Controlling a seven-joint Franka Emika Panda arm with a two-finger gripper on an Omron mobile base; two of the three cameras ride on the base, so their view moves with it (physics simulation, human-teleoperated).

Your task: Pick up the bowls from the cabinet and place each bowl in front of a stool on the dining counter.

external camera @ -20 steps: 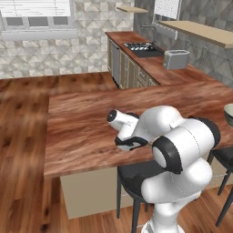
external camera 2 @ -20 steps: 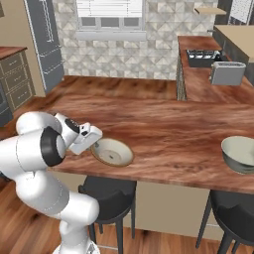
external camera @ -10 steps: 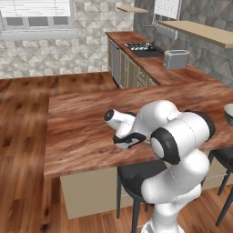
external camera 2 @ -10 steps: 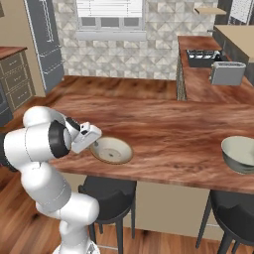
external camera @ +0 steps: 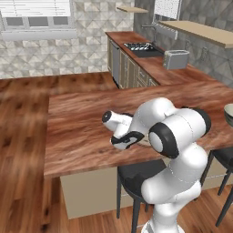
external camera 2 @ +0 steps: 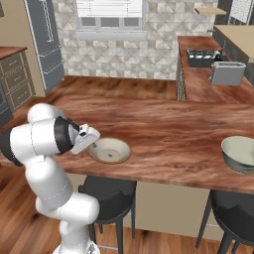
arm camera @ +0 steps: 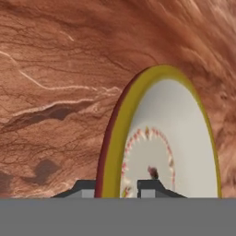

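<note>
The gripper (arm camera: 116,186) straddles the near rim of the shallow cream bowl (external camera 2: 110,150), one fingertip either side, apparently clamped on it. The bowl rests on the dining counter (external camera 2: 163,134), above a stool (external camera 2: 108,192).

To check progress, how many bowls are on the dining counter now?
2. The cream bowl lies by the hand; the grey-green bowl stands at the counter's right end.

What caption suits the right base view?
White arm beside a shallow cream bowl on the dining counter; grey-green bowl farther right.
</note>
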